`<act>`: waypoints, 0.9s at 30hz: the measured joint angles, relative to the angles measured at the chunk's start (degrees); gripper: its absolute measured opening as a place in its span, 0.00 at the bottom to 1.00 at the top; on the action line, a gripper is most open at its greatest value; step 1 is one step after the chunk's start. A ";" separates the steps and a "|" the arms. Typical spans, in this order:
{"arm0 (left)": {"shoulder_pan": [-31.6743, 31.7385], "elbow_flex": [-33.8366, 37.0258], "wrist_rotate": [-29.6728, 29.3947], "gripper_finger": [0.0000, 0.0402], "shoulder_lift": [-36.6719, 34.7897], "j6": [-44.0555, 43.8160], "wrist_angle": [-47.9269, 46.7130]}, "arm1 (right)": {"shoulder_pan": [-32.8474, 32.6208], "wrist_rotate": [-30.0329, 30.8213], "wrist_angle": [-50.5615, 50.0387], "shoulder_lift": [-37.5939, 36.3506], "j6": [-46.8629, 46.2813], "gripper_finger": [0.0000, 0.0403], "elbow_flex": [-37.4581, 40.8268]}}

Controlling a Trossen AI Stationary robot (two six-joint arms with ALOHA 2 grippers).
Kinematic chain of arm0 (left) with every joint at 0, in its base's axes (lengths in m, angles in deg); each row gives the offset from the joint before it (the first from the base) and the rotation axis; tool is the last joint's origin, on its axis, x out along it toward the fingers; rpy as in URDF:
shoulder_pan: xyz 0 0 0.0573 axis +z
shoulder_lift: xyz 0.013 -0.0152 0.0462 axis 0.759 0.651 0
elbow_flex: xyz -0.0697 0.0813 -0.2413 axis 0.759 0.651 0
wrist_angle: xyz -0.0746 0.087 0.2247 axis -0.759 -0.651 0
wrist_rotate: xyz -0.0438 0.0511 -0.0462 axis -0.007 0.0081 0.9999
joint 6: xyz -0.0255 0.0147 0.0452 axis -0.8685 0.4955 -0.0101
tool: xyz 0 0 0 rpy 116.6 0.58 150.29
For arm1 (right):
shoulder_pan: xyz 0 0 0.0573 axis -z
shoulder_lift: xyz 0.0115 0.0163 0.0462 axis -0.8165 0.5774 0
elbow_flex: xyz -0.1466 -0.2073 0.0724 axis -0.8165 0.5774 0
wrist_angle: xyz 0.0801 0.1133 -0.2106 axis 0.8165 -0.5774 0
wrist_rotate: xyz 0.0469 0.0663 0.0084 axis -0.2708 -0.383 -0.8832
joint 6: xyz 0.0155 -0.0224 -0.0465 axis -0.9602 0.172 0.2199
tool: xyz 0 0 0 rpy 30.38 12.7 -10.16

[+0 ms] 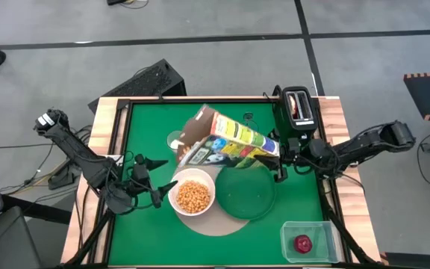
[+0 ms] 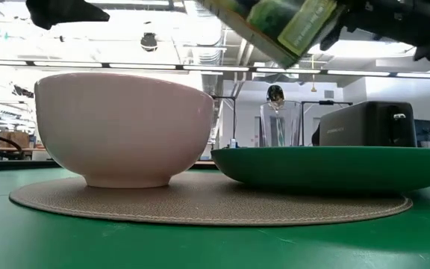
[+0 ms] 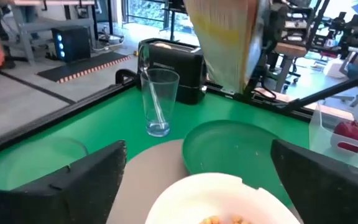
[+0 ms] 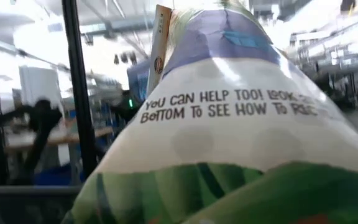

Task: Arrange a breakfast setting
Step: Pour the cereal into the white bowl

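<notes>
The left gripper [image 1: 157, 187] hung low over the desk [image 1: 148, 134] with its fingers spread wide and nothing between them. Just ahead of it, almost under its tips, sat the white bowl [image 1: 192, 195], filled with golden cereal, on the round tan mat [image 1: 222, 223]. Beyond the bowl on the same mat lay the dark-green plate [image 1: 248, 196], touching or nearly touching the bowl. Farther from that gripper stood the clear glass [image 3: 160, 99] with the silver spoon [image 3: 156, 107] leaning inside it, and behind that the black toaster [image 1: 299, 108].

The right gripper [image 1: 282, 161] was clamped on the base of the cereal box [image 1: 234, 140], which it held tilted above the desk, open flaps pointing up away from the bowl. The red apple [image 1: 303, 243] sat in the clear plastic tub [image 1: 308, 240], well apart to that gripper's near side.

With the bowl looking full, the step seemed to be ending the pour. Doing it well probably meant tipping the box back upright before carrying it away, so no cereal trailed onto the mat or plate, and lifting it clear of the glass. The left gripper should have stayed off the bowl rim as it backed out.
</notes>
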 joint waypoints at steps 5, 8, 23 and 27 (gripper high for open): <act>1.86 0.00 0.79 0.96 0.00 5.15 3.04 | 4.33 -5.31 10.98 4.76 -3.52 0.45 0.00; 2.15 0.00 1.14 0.95 0.00 5.47 3.09 | 6.18 -7.22 15.96 7.87 -5.06 0.45 0.00; 8.37 0.00 6.48 0.95 0.00 14.01 11.64 | 8.91 -14.52 18.74 21.55 -7.11 0.45 -12.00; 10.68 0.00 9.64 0.95 0.00 18.75 17.31 | 9.70 -15.53 18.79 24.70 -7.40 0.45 -16.14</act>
